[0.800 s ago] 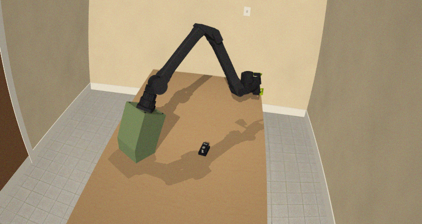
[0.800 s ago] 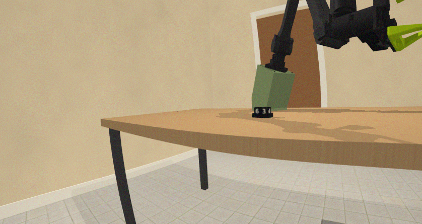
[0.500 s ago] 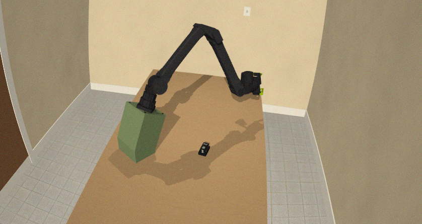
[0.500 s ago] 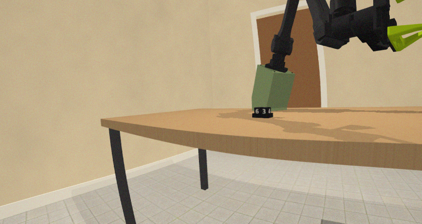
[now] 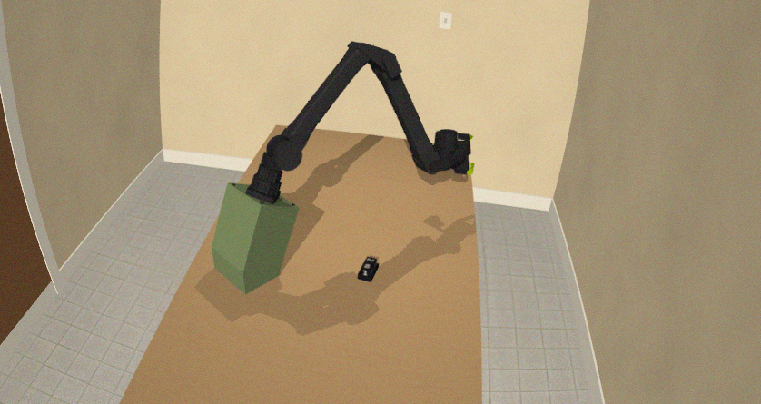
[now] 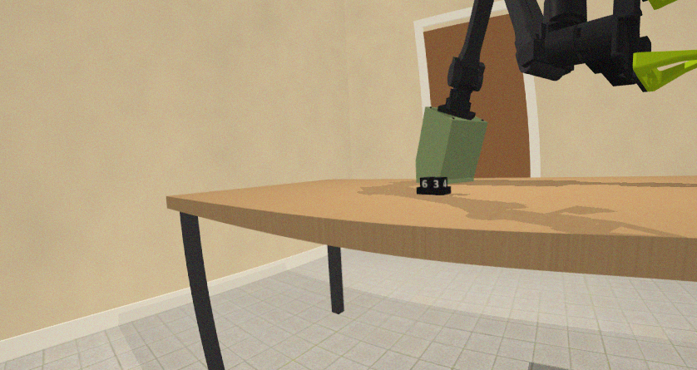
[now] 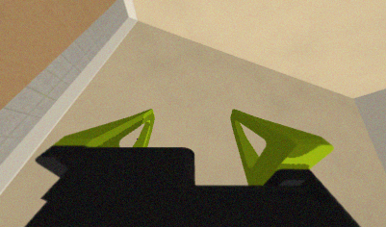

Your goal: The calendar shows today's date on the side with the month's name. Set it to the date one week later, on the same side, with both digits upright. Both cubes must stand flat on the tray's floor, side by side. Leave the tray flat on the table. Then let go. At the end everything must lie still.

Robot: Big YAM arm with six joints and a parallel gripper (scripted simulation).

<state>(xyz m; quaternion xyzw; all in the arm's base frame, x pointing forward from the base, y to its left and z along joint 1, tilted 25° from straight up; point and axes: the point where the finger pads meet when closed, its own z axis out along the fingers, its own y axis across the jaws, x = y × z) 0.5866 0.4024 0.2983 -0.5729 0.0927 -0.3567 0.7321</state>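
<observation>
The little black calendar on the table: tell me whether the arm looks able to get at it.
Probably yes. The calendar stands uncovered, nothing above it, and the green pedestal is off to one side. The claw is open but well away, so the arm would have to swing back.

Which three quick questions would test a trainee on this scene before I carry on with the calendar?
1. True or false: the end effector is gripping the calendar.
2. Multiple choice: what colour is the block under the arm's base?
A) red
B) green
C) white
3. Fill in: in the exterior view, the leftmost digit facing the camera on the calendar is ____.

Key: 1. false; 2. B; 3. 6
</observation>
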